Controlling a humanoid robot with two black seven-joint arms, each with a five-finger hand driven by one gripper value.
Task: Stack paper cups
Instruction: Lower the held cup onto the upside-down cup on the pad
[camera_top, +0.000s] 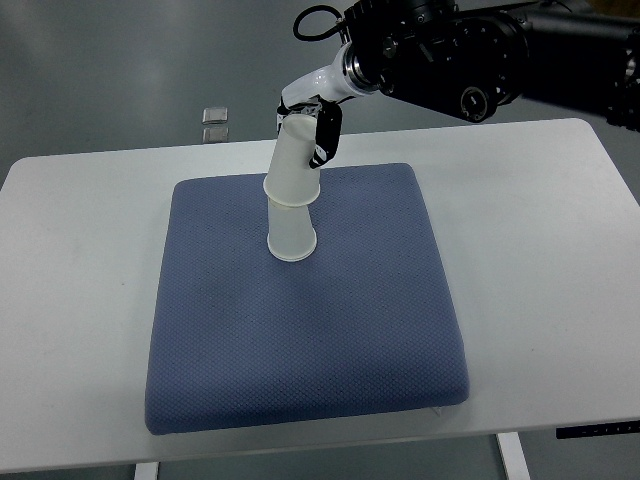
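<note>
One white paper cup stands upside down on the blue mat (310, 330), and another is held in the air above it. The lower cup (291, 235) rests rim down on the mat. The upper cup (294, 165) is held over its top, tilted. My right hand (310, 125) comes in from the upper right and its fingers are closed around the upper cup near its base. The left arm is out of view.
The mat lies on a white table (70, 300). A small clear object (214, 115) lies on the floor beyond the table's far edge. The table's right part (540, 250) is bare white surface.
</note>
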